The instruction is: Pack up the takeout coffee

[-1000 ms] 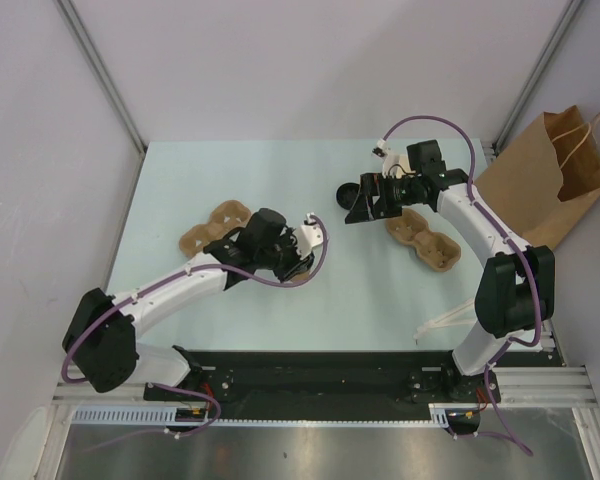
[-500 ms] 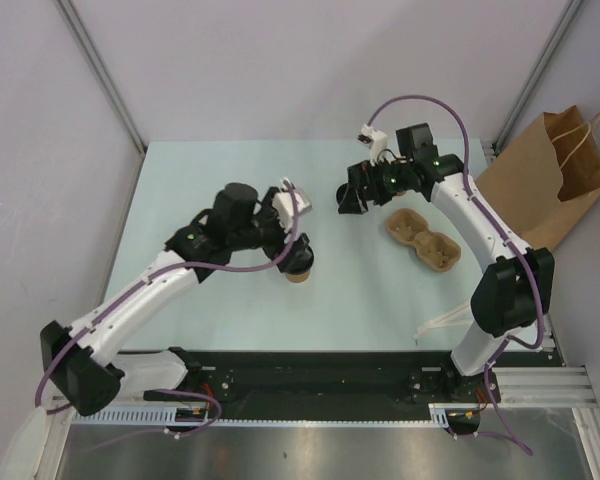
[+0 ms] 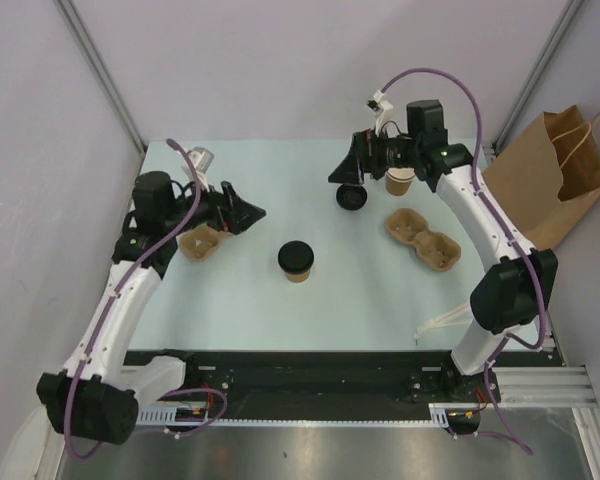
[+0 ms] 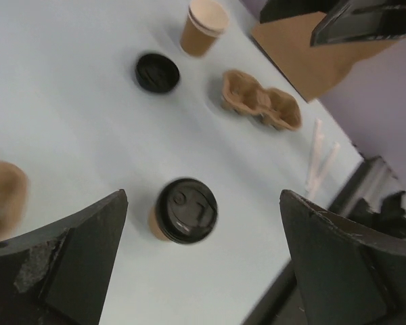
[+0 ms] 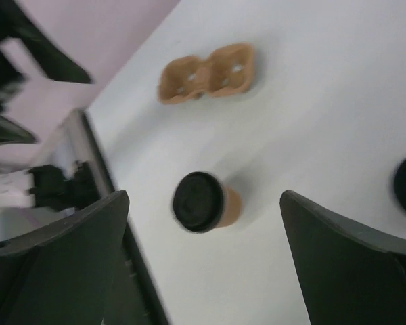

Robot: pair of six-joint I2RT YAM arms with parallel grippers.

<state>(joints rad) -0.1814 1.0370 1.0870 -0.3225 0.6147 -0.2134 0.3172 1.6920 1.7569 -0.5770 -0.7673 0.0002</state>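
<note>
A takeout coffee cup point(image 3: 297, 262) of tan kraft paper, with a black lid on it, stands alone at the table's middle. It also shows in the left wrist view point(image 4: 185, 211) and the right wrist view point(image 5: 206, 202). A second, lidless kraft cup point(image 3: 400, 181) point(image 4: 203, 27) stands at the back right, with a loose black lid point(image 3: 352, 197) point(image 4: 157, 72) beside it. My left gripper point(image 3: 242, 215) point(image 4: 203, 193) is open and empty, well left of the lidded cup. Above the loose lid, my right gripper point(image 3: 345, 165) point(image 5: 204, 192) is open and empty.
One brown pulp tray point(image 3: 200, 242) point(image 5: 206, 73) lies under my left wrist. Another pulp tray point(image 3: 423, 238) point(image 4: 260, 108) lies at the right. An open paper bag point(image 3: 550, 175) stands at the right edge, and straws point(image 3: 440, 322) lie near the right arm's base.
My left gripper opened, left the lidded cup standing at the table's middle and drew back to the left. My right gripper rose higher above the loose lid, and the lidless cup now shows.
</note>
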